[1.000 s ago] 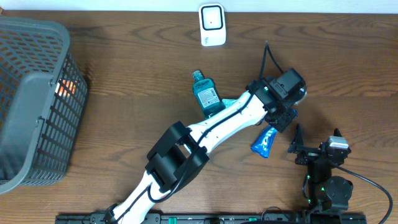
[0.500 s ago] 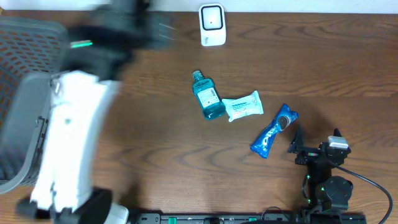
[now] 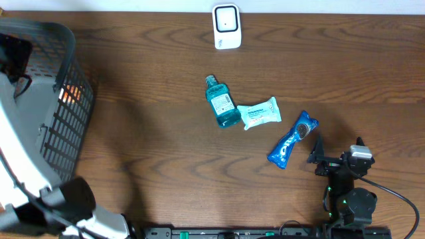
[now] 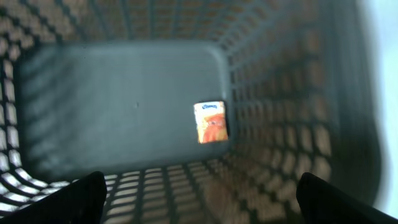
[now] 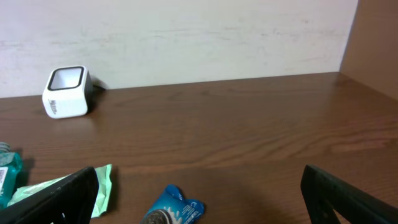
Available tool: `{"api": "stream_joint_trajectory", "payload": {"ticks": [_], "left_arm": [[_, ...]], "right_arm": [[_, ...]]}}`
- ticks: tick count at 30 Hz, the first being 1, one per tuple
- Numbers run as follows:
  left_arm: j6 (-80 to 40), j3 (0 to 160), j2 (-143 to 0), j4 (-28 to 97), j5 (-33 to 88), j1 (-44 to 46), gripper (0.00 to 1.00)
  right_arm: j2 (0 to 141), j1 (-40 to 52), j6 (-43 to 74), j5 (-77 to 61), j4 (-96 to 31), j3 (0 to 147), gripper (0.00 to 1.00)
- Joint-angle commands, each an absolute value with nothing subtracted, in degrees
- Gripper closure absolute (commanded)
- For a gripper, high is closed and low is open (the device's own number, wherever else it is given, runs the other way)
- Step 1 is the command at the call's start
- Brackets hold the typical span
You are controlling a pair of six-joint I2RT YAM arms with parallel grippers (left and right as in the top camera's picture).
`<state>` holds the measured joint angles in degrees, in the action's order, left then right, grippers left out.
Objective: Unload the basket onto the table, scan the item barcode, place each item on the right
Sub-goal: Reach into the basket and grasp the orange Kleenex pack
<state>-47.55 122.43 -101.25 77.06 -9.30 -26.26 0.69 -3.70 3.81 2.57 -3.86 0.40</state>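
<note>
Both grippers spread wide, nothing held.
Left gripper (image 4: 202,180) hung open over the grey basket (image 4: 286,124); an orange tissue pack (image 4: 210,122) lay flat on its floor, clear of the fingers. Right gripper (image 5: 199,173) gaped empty near the blue snack packet (image 5: 171,210). Wipes pack (image 3: 260,113) lay just beside mouthwash bottle (image 3: 220,101); white scanner (image 3: 226,26) stood at the far edge of the table (image 3: 166,153).

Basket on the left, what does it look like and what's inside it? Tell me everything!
The basket is dark grey and plastic-looking, with lattice walls and a solid flat floor. It stands upright, open at the top, at the left edge of the table. One small orange tissue pack lies flat on its floor, close to a wall. The left end effector hangs open and empty over it.
</note>
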Motion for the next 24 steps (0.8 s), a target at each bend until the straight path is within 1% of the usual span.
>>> {"api": "stream_joint_trajectory", "payload": {"ticks": [1, 4, 8, 15, 18, 24], "left_arm": [[-56.27, 121.71, -107.85, 76.62, -9.47, -27.09, 0.02], [-56.27, 121.71, -112.99, 75.85, -8.86, -27.03, 0.02], [-56.25, 121.71, -120.64, 74.96, -3.77, -27.20, 0.02], [-56.23, 121.71, -131.68, 71.55, 0.51, -27.20, 0.02], [-56.23, 121.71, -134.28, 70.63, 2.46, -27.20, 0.02], [-55.57, 121.36, -137.40, 70.37, 2.50, -27.18, 0.02]], "right_arm": [[0.34, -4.10, 3.11, 3.09, -4.05, 0.32, 0.01], [0.34, -4.10, 3.11, 3.09, -4.05, 0.32, 0.01], [0.34, -4.10, 3.11, 3.09, -4.05, 0.32, 0.01], [0.34, -4.10, 3.11, 3.09, -4.05, 0.32, 0.01], [0.34, -4.10, 3.11, 3.07, -4.05, 0.32, 0.01], [0.34, -4.10, 3.11, 3.09, -4.05, 0.32, 0.01]]}}
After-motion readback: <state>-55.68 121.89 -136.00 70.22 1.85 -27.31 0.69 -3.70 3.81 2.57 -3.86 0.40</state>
